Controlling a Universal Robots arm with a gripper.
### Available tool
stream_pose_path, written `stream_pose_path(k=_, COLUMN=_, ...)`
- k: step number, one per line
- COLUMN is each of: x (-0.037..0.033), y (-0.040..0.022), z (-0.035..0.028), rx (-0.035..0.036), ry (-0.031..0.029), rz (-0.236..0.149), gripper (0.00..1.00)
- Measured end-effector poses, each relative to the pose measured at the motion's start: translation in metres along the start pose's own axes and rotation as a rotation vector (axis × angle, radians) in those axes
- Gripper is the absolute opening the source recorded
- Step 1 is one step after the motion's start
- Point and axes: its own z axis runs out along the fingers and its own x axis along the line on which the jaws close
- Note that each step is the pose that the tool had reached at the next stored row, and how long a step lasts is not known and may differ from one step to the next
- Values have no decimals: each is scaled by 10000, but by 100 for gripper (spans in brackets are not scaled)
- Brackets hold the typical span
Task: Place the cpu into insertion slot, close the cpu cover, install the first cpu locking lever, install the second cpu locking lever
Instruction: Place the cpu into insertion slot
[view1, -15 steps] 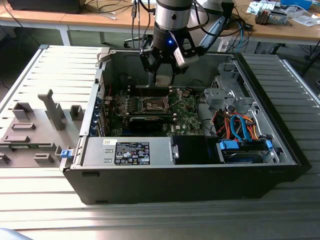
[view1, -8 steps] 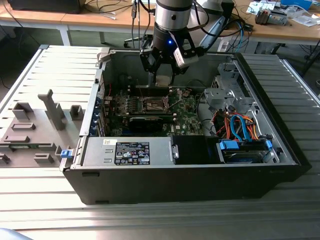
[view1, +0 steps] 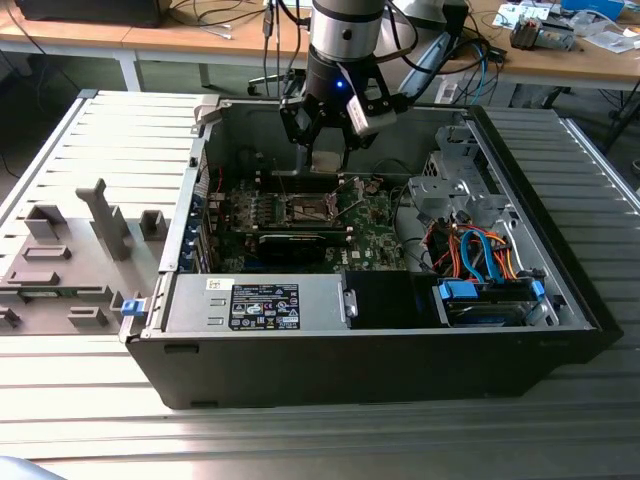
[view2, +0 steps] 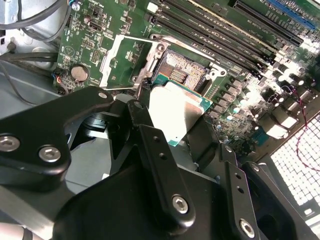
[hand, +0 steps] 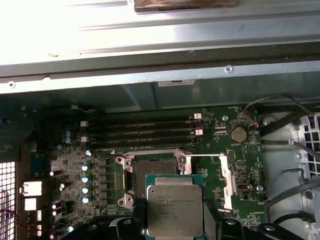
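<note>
Holding the cpu (hand: 175, 210) clamped between the two black fingers (view2: 155, 145) of the gripper (view1: 327, 158), metal top facing the first wrist camera, chip sitting level. It is hanging above the green motherboard (view1: 375, 235) inside the open computer case (view1: 350, 370), clearly off the board in the exterior view. In both wrist views the chip is overlapping one edge of the insertion slot (hand: 150, 167), and the rest of the slot's dark centre is showing bare (nothing seated in it). The cpu cover (hand: 227, 182) is standing swung open, tilted up off the board just beside the slot, on the side away from the row of capacitors (hand: 85, 172). The long black memory slots (hand: 140, 132) are running along the slot's far side, toward the case wall.
</note>
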Motion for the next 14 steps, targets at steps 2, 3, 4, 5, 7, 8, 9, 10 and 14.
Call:
stream_pose_path(k=2, x=0, y=0, z=0, rx=36, ry=-10, rz=98, gripper=54)
stream_pose_path(k=3, x=0, y=0, z=0, rx=50, ry=-15, rz=150, gripper=54)
stream_pose_path(k=4, x=0, y=0, z=0, rx=64, ry=-22, rz=234, gripper=54)
stream_pose_path(k=5, x=0, y=0, z=0, rx=72, ry=-28, rz=292, gripper=54)
stream_pose_path(k=7, x=0, y=0, z=0, rx=77, ry=-34, rz=373, gripper=54)
stream_pose_path(k=8, x=0, y=0, z=1, rx=81, ry=-39, rz=441, gripper=54)
stream_pose_path(k=9, x=0, y=0, z=1, rx=86, ry=-45, rz=516, gripper=54)
stream_pose_path(k=10, x=0, y=0, z=1, rx=89, ry=-50, rz=562, gripper=54)
stream_pose_path(k=14, x=0, y=0, z=1, rx=108, ry=-68, rz=795, gripper=54)
